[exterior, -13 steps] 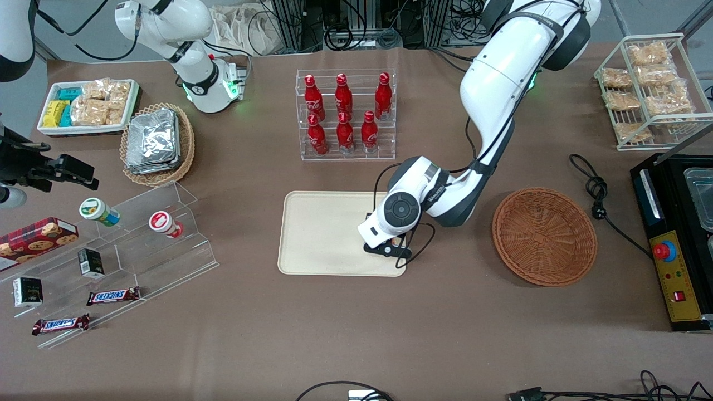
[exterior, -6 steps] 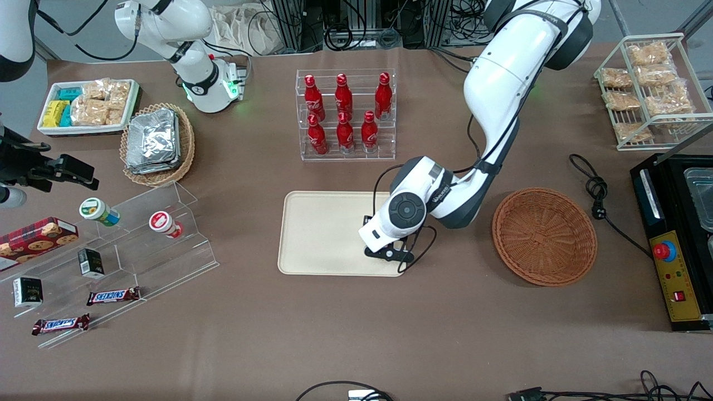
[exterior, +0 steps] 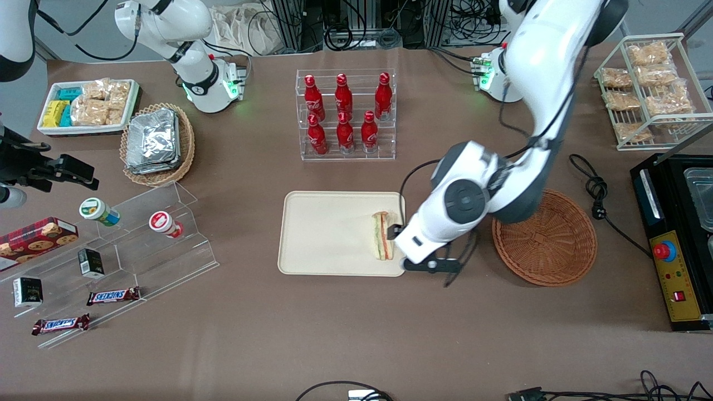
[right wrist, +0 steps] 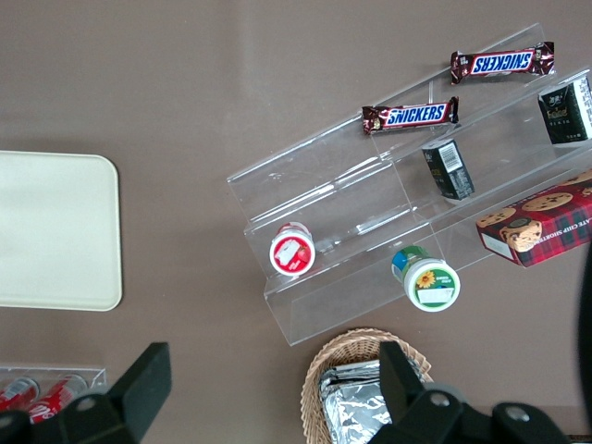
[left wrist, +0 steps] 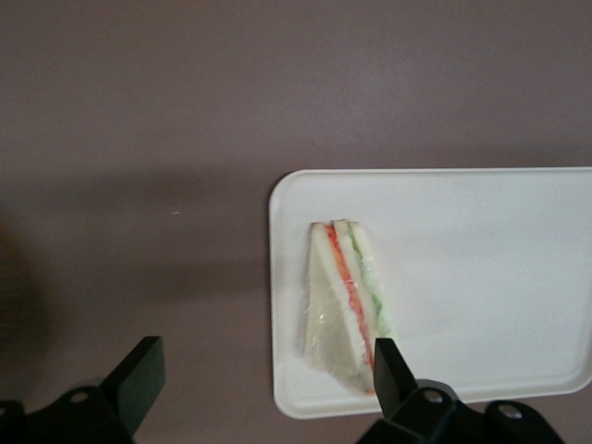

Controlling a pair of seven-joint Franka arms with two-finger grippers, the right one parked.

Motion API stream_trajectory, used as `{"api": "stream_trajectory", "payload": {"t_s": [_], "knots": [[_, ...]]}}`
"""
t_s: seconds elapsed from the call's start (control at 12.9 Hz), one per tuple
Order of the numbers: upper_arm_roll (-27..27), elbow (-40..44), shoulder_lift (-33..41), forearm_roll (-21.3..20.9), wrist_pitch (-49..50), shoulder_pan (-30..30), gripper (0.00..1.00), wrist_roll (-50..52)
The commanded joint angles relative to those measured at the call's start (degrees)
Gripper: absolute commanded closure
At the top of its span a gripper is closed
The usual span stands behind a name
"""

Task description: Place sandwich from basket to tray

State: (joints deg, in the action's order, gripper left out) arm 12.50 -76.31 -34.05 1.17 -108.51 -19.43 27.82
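The sandwich (exterior: 381, 235) lies on the cream tray (exterior: 323, 234), at the tray's end nearest the round reddish-brown basket (exterior: 545, 236). Nothing lies in that basket. My gripper (exterior: 409, 245) hangs open above the tray's corner, raised off the sandwich and touching nothing. In the left wrist view the sandwich (left wrist: 344, 296) shows its white bread with orange and green layers on the tray (left wrist: 481, 277). The gripper (left wrist: 264, 370) stands wide open, with one black fingertip (left wrist: 389, 363) over the wedge's edge and the other over bare table. The tray (right wrist: 55, 231) also shows in the right wrist view.
A clear rack of red bottles (exterior: 345, 114) stands farther from the front camera than the tray. Toward the parked arm's end are a clear stepped shelf (exterior: 139, 239) and an oval basket of foil packets (exterior: 157, 143). A wire snack rack (exterior: 649, 89), cable (exterior: 596, 189) and black machine (exterior: 677, 239) lie toward the working arm's end.
My gripper was low on the tray, hiding the sandwich. It has let go, risen and shifted toward the basket, and the sandwich now lies uncovered on the tray.
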Motion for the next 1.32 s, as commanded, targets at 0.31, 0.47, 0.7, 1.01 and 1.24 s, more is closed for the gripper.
{"api": "stream_trajectory", "payload": {"t_s": [0.31,0.47,0.7,1.01,1.24], "knots": [[-2.7,-1.5,17.1,-8.4,19.5,5.6,0.0,-0.3],[-2.7,-1.5,21.2,-8.2,23.0,9.2,0.0,-3.0],[-2.7,-1.5,23.5,-8.4,26.4,16.4,0.0,-17.3],[-2.7,-1.9,24.0,-8.2,27.4,23.7,0.0,-23.7],[-2.7,-2.8,23.2,-8.7,31.3,24.7,0.0,-26.4]]}}
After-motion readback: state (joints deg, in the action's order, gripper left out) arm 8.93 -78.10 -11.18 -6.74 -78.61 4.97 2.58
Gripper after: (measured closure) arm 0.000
